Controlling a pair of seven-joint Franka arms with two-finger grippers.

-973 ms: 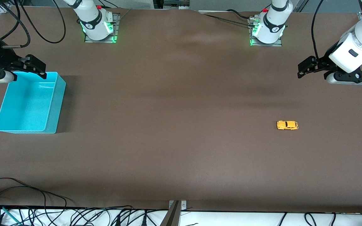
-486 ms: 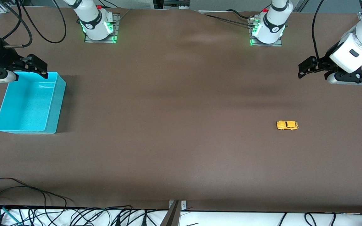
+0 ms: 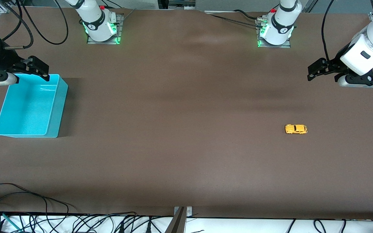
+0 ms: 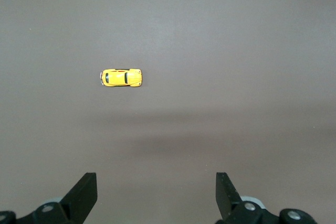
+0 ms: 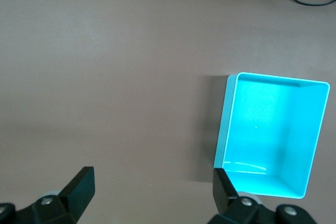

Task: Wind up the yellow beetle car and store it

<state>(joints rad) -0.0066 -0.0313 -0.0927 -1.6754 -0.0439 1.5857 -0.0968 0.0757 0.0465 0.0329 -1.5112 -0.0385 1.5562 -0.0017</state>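
Observation:
The yellow beetle car (image 3: pixel 296 129) stands on its wheels on the brown table toward the left arm's end, and nothing touches it. My left gripper (image 3: pixel 316 72) hangs open and empty in the air over bare table, apart from the car. In the left wrist view the car (image 4: pixel 121 77) lies well clear of the left gripper (image 4: pixel 156 182). My right gripper (image 3: pixel 39 69) hangs open and empty over the edge of the turquoise bin (image 3: pixel 57 110). In the right wrist view the bin (image 5: pixel 223 124) is empty, beside one finger of the right gripper (image 5: pixel 152 174).
Both arm bases (image 3: pixel 100 27) (image 3: pixel 275 30) stand along the table edge farthest from the front camera. Loose black cables (image 3: pixel 28 207) and a metal bracket (image 3: pixel 181 216) lie at the nearest edge. Wide bare tabletop separates the car from the bin.
Both grippers have drifted very slightly and stayed open. The car and the bin have not moved.

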